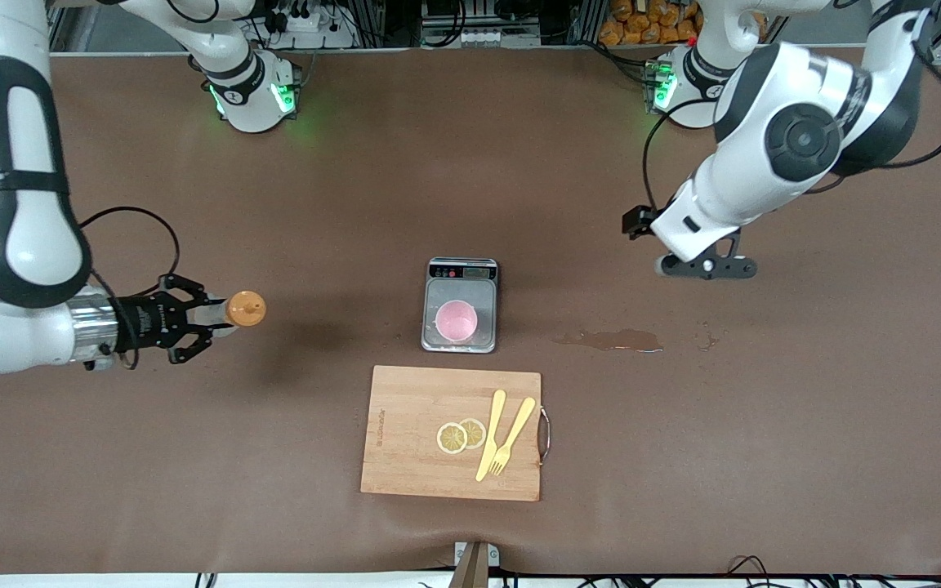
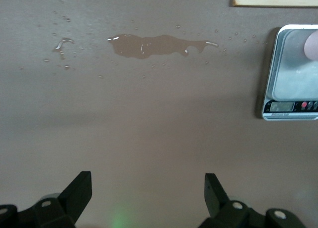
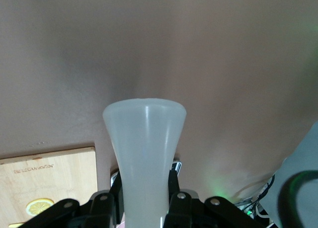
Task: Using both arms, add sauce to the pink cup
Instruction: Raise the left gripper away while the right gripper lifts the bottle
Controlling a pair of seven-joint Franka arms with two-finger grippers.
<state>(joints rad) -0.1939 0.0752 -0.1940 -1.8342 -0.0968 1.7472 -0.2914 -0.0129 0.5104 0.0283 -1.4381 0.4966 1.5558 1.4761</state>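
On brown table [image 1: 274, 457], wet brown spill [image 1: 611, 340] near scale [image 1: 460, 305].

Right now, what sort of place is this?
Probably a robot lab staged as a kitchen bench: a scale bearing the cup, a cutting board with lemon slices, and equipment racks by the arm bases.
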